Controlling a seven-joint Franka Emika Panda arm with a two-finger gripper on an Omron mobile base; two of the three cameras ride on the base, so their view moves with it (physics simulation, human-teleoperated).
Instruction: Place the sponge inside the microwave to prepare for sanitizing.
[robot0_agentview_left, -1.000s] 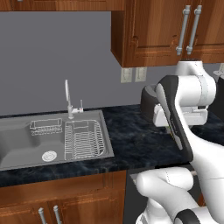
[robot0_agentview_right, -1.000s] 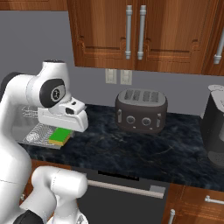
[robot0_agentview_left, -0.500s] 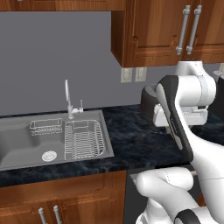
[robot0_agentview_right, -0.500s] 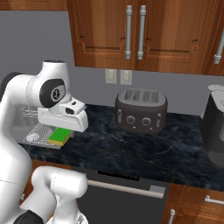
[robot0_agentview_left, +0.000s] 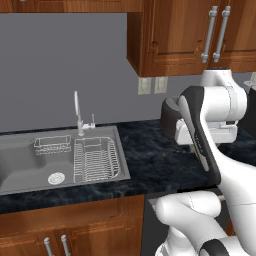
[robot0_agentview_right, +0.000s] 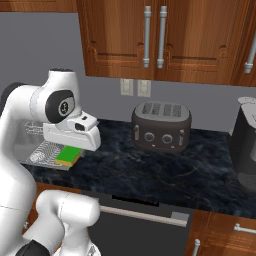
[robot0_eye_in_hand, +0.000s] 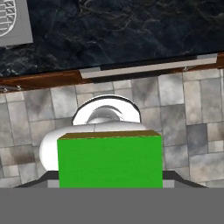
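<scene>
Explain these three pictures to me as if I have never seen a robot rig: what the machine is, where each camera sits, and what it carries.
The machine is a white robot arm on a driving base in a simulated kitchen. Two pictures come from cameras on the base, behind the arm to its left and right. They show a black stone counter, a steel sink and a grey slotted toaster. The third comes from a camera on the hand, looking down past the counter edge at the tiled floor. There the end effector is shut on a flat green-topped sponge, also seen under the hand from the right.
</scene>
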